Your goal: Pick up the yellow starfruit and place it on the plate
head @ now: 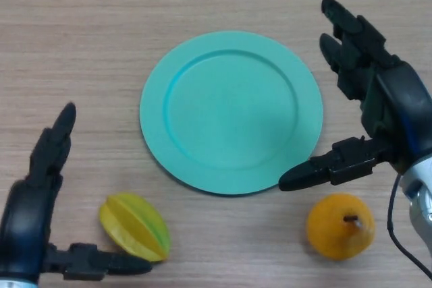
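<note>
- Left robot hand [30, 217]: your near-left, spread wide, starfruit [135, 226] between its fingers and thumb, ungripped on desk [81, 32].
- Right robot hand [385, 112]: spread beside plate [231, 111], above orange fruit [340, 226].

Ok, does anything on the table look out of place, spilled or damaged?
Nothing stands out. The plate lies flat and bare, the yellow starfruit rests whole by the open left hand, and an orange fruit sits intact below the open right hand. No spills.
</note>
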{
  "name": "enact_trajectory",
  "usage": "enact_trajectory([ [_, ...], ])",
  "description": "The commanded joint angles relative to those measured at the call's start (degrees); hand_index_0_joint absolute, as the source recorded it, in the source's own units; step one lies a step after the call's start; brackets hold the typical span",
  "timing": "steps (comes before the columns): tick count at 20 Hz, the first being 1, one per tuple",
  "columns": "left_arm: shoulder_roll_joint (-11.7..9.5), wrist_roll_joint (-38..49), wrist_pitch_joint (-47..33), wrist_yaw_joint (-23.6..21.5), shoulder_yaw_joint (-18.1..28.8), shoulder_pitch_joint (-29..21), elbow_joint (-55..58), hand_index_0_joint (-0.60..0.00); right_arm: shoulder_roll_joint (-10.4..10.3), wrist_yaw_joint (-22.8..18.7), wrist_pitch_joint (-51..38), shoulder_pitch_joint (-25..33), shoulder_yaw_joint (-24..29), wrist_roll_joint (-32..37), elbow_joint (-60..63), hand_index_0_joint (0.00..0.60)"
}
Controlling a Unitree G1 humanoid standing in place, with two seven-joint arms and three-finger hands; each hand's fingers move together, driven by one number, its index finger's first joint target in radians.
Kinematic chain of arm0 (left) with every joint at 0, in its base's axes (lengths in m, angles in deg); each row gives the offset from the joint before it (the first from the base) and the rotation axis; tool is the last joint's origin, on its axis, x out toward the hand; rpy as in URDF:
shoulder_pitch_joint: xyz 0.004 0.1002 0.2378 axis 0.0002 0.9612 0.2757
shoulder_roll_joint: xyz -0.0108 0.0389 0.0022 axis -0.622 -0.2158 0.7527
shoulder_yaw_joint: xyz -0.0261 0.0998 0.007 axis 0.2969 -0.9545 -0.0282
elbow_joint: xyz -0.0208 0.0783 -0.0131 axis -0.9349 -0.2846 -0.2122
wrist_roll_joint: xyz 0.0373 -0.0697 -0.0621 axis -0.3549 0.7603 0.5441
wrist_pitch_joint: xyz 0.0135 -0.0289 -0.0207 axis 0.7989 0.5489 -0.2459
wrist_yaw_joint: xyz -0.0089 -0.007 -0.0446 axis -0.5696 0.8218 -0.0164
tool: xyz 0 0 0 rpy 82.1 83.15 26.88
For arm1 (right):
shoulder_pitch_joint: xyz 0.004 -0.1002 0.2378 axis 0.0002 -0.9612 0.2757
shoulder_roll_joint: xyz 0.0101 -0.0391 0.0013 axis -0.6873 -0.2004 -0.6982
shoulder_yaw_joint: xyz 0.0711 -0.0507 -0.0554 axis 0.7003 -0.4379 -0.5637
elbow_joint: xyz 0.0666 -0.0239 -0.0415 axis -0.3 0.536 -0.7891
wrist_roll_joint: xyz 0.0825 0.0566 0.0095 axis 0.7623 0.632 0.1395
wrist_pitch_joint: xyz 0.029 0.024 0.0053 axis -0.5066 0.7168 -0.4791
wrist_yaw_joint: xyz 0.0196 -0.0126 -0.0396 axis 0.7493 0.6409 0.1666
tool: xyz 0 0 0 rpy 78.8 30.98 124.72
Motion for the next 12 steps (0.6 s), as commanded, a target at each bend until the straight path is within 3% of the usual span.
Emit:
enact_trajectory([
  [1, -0.8, -2.0, -7.4, -4.6, 0.0, 0.0, 2.1, 0.000, 0.1, -1.5, -9.0, 3.1, 1.5, 3.6, -2.7, 0.000],
  [6, -0.8, -6.9, -11.2, -11.8, -5.5, -0.1, -5.5, 0.000, 0.0, -3.0, -10.6, 2.8, 1.2, 4.1, -2.9, 0.000],
  [12, -1.2, -7.7, -11.1, -14.5, -8.8, -0.5, -9.7, 0.000, 0.0, -2.9, -10.6, 1.8, 1.4, 5.4, -4.2, 0.000],
])
